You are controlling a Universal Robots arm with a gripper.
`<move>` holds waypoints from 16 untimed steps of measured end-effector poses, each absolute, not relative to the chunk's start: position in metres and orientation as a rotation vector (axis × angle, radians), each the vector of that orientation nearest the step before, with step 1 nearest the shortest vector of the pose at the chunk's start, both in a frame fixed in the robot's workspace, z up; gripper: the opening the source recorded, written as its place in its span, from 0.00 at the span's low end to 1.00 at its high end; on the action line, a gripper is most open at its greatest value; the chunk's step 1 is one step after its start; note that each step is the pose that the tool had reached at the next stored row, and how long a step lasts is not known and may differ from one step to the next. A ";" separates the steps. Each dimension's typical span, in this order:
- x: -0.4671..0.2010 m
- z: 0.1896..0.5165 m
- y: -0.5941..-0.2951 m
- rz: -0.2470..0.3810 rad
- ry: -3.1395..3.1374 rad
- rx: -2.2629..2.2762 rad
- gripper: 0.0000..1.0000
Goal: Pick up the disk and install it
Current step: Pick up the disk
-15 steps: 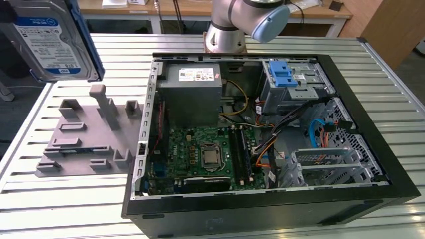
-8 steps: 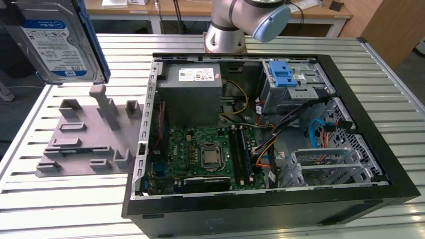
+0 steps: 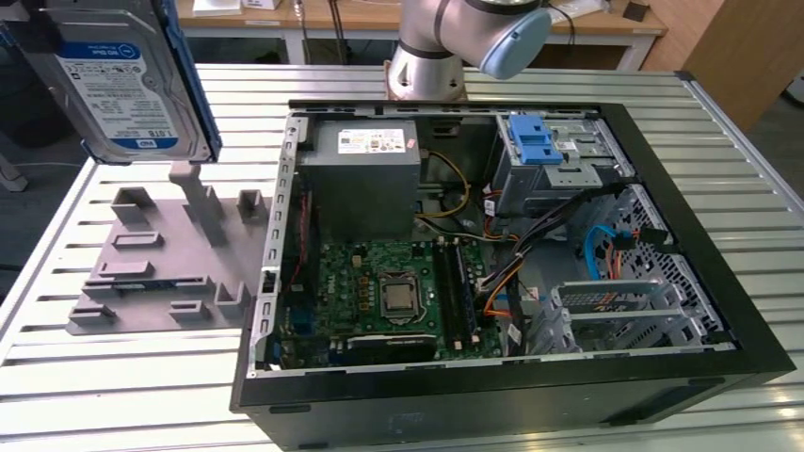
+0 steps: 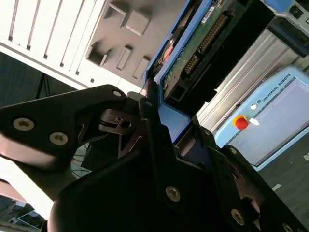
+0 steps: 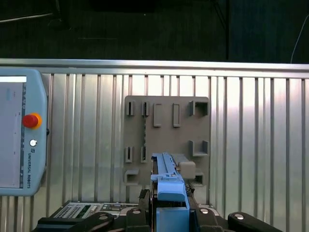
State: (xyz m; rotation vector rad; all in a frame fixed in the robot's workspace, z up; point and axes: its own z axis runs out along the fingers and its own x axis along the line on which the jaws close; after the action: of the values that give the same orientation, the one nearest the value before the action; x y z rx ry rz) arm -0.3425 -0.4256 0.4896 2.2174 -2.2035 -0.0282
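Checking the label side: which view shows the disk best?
The exterior view: the disk faces the camera, label and blue bracket plain, above the grey fixture. The second wrist view shows its circuit-board side in the gripper; the first wrist view sees it edge-on.

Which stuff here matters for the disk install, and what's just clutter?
Job: disk, clamped in the jaws; open computer case; empty silver drive cage, the likely slot.
Lying about: grey holder plate; teach pendant; power supply; motherboard.

Silver metal disk [image 3: 120, 80], ribbed metal table [image 3: 126, 395]
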 end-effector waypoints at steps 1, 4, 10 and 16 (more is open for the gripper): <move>-0.341 0.490 -0.426 -0.028 -2.203 2.217 0.36; -0.336 0.490 -0.427 -0.028 -2.203 2.217 0.36; -0.323 0.490 -0.429 -0.028 -2.203 2.217 0.36; -0.309 0.490 -0.431 -0.029 -2.203 2.217 0.36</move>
State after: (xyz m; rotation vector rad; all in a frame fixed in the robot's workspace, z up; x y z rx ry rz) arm -0.3085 -0.4305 0.4895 2.2173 -2.2033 -0.0286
